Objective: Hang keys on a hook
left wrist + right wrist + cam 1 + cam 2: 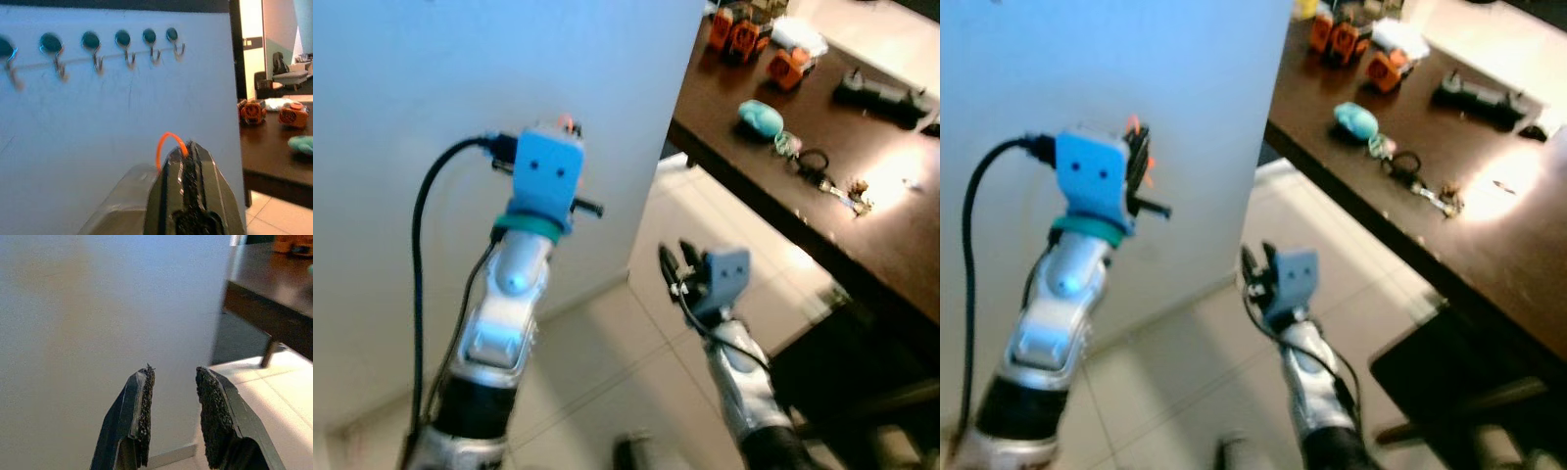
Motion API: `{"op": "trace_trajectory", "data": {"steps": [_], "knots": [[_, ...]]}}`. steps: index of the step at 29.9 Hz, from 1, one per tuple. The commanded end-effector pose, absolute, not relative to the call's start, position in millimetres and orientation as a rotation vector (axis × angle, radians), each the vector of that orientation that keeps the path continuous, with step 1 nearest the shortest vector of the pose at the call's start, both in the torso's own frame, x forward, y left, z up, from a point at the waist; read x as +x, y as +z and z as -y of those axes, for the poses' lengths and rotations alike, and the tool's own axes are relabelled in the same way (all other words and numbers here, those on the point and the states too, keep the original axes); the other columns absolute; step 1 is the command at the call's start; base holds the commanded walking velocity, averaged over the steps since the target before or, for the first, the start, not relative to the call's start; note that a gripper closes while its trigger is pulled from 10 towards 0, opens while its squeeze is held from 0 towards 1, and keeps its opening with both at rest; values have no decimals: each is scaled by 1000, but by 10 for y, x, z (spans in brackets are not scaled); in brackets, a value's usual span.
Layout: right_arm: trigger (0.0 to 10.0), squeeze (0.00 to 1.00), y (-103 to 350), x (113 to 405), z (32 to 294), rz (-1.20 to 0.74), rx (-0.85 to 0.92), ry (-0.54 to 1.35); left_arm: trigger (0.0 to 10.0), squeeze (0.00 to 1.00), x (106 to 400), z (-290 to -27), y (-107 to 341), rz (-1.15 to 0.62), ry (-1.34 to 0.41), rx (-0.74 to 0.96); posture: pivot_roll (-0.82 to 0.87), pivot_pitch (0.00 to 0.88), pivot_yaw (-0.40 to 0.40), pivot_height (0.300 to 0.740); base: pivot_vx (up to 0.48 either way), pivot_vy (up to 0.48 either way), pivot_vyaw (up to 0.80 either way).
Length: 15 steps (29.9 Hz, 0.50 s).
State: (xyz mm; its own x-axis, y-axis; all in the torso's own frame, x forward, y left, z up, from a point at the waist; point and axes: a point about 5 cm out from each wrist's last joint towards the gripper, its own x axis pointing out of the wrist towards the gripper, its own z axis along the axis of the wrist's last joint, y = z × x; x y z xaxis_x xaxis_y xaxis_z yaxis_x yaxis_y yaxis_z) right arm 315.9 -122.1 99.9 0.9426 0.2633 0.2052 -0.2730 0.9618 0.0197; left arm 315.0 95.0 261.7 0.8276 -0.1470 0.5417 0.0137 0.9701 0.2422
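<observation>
My left gripper [188, 152] is raised in front of a white wall panel [431, 78], shut on a thin orange loop [168, 141] that sticks out above its fingertips. Whatever hangs from the loop is hidden. A row of several metal hooks [128, 55] with dark round heads runs across the panel, above and ahead of the gripper. My right gripper [674, 264] hangs low over the tiled floor, open with nothing between its fingers [143, 406]. A bunch of keys [842, 189] on a black ring lies on the dark table [744, 157] to the right.
The table also carries a teal object [762, 117], several orange blocks [739, 34] and a black tool [879, 95]. Its corner juts out past the panel's right edge. A dark chair [862, 382] stands under it, beside light floor tiles [607, 372].
</observation>
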Motion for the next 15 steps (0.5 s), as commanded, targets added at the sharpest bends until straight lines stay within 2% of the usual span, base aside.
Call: {"op": "trace_trajectory", "data": {"steps": [1,10,11,15], "knots": [[10000,0,950,3131,1174,186,47,291,10000,0,3098,-1014,2661,646,-38,267,-83,90,-36,740,480,0,0],[10000,0,881,3114,1194,158,31,304,10000,0,3045,-1071,2697,690,6,311,-73,90,-47,740,480,0,0],[10000,0,747,3024,1188,122,-42,362,10000,0,2963,-1069,2736,774,20,413,-73,90,-47,740,480,0,0],[10000,0,550,2892,1187,51,-103,436,10000,0,2881,-1059,2763,870,55,535,-70,89,-53,740,472,0,0]]}}
